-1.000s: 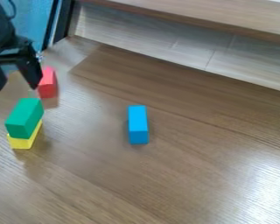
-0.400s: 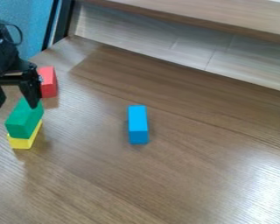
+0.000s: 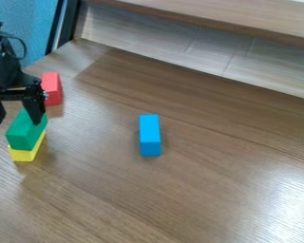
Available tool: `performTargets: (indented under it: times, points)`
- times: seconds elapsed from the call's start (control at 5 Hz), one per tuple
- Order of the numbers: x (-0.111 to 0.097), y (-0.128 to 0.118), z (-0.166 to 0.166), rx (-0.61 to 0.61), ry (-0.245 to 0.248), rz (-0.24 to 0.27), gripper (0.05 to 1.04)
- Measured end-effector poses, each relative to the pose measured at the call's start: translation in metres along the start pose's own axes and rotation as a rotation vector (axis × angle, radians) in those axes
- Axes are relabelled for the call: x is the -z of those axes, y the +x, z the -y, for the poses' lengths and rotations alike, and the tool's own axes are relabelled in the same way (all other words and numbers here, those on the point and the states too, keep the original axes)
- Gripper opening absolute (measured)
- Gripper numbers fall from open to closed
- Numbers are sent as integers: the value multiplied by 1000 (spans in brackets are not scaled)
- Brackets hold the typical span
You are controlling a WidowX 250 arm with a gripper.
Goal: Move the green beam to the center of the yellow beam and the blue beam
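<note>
Camera view, left side: the green beam [image 3: 24, 134] lay on top of the yellow beam [image 3: 25, 154], lengthwise along it, so the move had yet to be made. Just beyond that stack and slightly to its right stood a red block [image 3: 52, 89], which the task did not call for. Farther right, a stretch of brown wooden table [image 3: 94, 142] separated the stack from the blue beam [image 3: 150, 135]; the middle of that stretch was probably the goal. Gripping, lifting, carrying across and setting down all remained, which put the task at its approach stage.

The black gripper [image 3: 17, 122] hung at the far left, pointing down, its two fingers spread and nothing pinched between them. Its left-hand finger, as pictured, was beside the green beam's far end, out past the beam's left side. Its right-hand finger overlapped that same far end in the view; whether it touched, one could not tell. Most of the green beam extended from beneath the fingertips toward the viewer, with the yellow beam under it.
</note>
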State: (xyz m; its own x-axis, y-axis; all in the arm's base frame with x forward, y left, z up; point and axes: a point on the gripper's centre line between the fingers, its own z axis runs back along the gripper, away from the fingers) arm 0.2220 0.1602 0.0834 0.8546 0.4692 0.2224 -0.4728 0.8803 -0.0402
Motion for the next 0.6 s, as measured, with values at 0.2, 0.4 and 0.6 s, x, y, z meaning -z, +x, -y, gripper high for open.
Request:
performTargets:
  times: [0.2, 0.4, 0.6]
  points:
    - [8, -1, -1, -15, 10, -18, 1000]
    - [16, -1, -2, -20, 23, -35, 1000]
    - [19, -4, -2, -30, 28, -36, 952]
